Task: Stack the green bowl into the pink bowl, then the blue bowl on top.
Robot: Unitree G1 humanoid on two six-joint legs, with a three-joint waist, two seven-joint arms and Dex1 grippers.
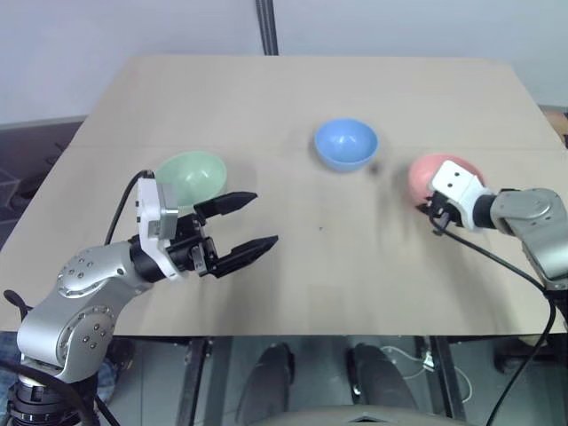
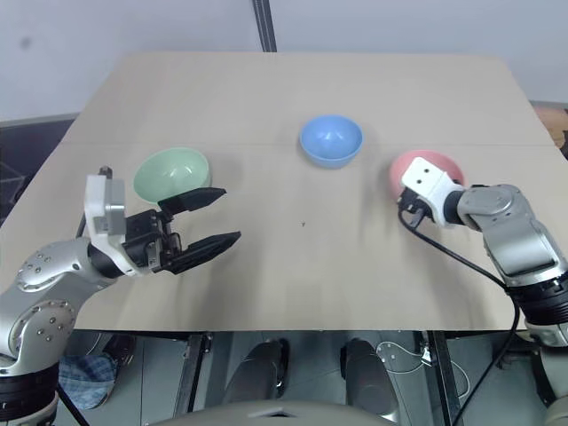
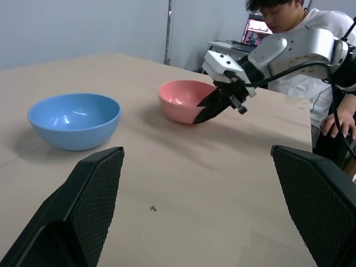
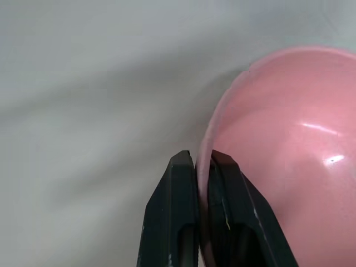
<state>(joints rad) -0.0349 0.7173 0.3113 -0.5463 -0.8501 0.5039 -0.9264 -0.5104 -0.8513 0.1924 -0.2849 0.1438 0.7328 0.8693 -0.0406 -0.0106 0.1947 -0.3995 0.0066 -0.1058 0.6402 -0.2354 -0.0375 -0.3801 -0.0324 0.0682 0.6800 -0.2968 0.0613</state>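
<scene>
The right end effector is pinching the near rim of the pink bowl at the right of the frame, fingers closed on it. The left end effector is hovering wide open beside the green bowl at left. The blue bowl is sitting at upper centre of the worktop.

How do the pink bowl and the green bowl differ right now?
The pink bowl is salmon pink; the green bowl is pale mint. The pink bowl has the right gripper shut on its rim, one finger inside and one outside; the green bowl is untouched, with the open left gripper in front of it. The pink bowl sits on the table's right side, the green bowl on its left. Both are plain, round, empty and look alike in size.
</scene>
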